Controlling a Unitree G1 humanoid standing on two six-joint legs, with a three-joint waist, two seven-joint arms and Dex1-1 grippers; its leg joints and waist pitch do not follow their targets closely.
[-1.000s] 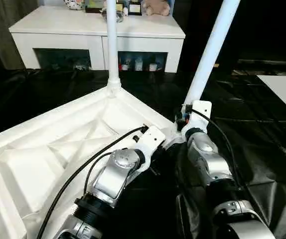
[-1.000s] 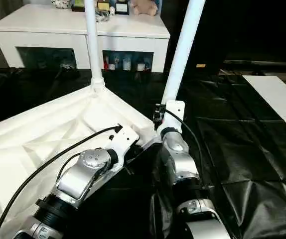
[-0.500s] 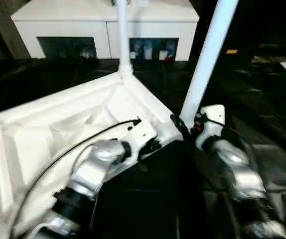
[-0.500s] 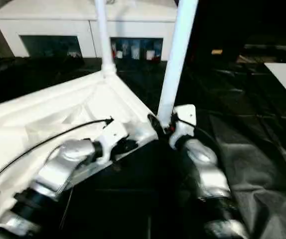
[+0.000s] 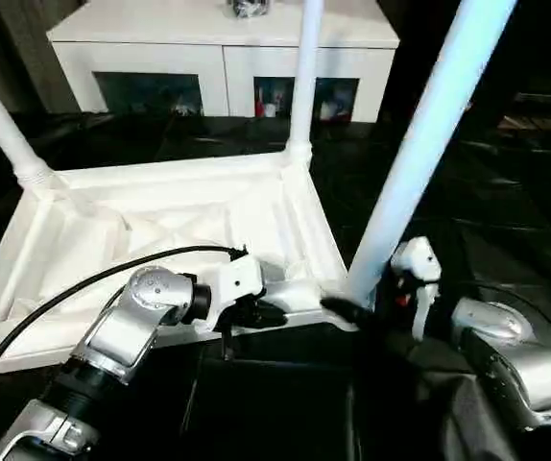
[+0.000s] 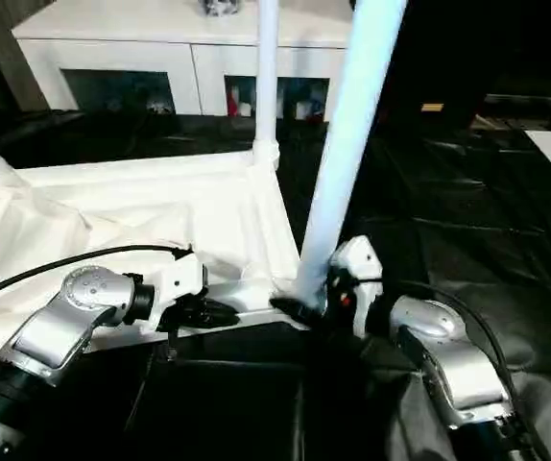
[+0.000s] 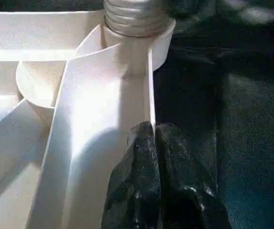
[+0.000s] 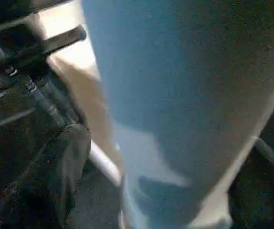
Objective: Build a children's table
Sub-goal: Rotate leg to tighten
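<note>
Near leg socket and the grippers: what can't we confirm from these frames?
- Near leg: whether it is fully seated; the right gripper and tabletop rim cover its base in the head views, and the right wrist view is blurred.
- Leg tops: all three cut off by the top or left edge, head views.
- Fourth corner: cut off at the left edge.
- Left gripper: fingers together at the rim wall; whether they pinch it is unclear.

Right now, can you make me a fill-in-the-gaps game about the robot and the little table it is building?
1. The tabletop lies upside down on a ____ sheet.
2. ____ white legs stand up from its corners.
3. The left gripper is ____.
4. Behind the table stands a white ____ with glass-fronted shelves.

Missing words: black; three; shut; cabinet
</note>
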